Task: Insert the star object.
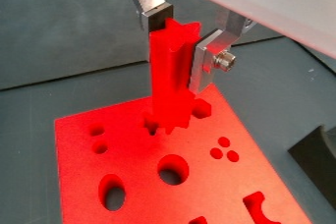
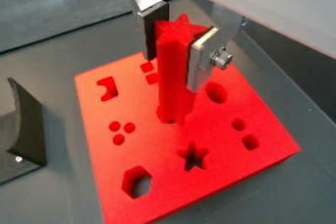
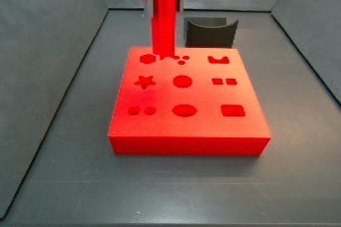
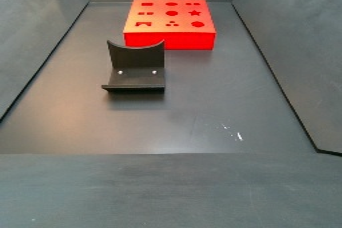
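Note:
The star object (image 2: 168, 76) is a long bright red peg with a star-shaped end, held upright. My gripper (image 2: 178, 41) is shut on its upper part, one silver finger on each side; this also shows in a wrist view (image 1: 184, 39). The peg's lower end is in the air above the big red block (image 2: 157, 149), near its back edge in a side view (image 3: 163, 32). The star-shaped hole (image 2: 195, 155) lies apart from the peg's foot, nearer the block's front left in a side view (image 3: 146, 82).
The red block (image 3: 206, 97) has several differently shaped holes and lies on a dark grey floor with walls around it. The dark fixture (image 3: 209, 30) stands just behind the block, and in a side view (image 4: 134, 67) it stands on the floor apart from the block (image 4: 171, 40).

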Available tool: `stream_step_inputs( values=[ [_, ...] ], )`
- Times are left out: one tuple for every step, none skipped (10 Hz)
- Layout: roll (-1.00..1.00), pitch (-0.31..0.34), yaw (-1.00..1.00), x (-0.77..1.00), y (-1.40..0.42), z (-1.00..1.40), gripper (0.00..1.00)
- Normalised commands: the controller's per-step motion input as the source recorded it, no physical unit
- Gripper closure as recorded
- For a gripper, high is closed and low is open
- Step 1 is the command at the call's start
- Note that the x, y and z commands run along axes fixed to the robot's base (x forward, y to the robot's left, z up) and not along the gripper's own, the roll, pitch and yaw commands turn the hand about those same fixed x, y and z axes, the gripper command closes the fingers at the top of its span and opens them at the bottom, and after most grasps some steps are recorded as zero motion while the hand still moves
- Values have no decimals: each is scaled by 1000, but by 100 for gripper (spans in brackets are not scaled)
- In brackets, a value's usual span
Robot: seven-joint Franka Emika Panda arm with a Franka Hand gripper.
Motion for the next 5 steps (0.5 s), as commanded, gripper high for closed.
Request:
stream_step_inputs(
  values=[
    [161,30,-29,-40,0,-134,100],
    [-397,-36,-49,-191,0,-289,100],
    [-500,-153,-111,-146,69,0,100],
    [-500,-206,-17,-157,140,6,100],
    [-500,-253,51,-294,194,14,100]
  ],
)
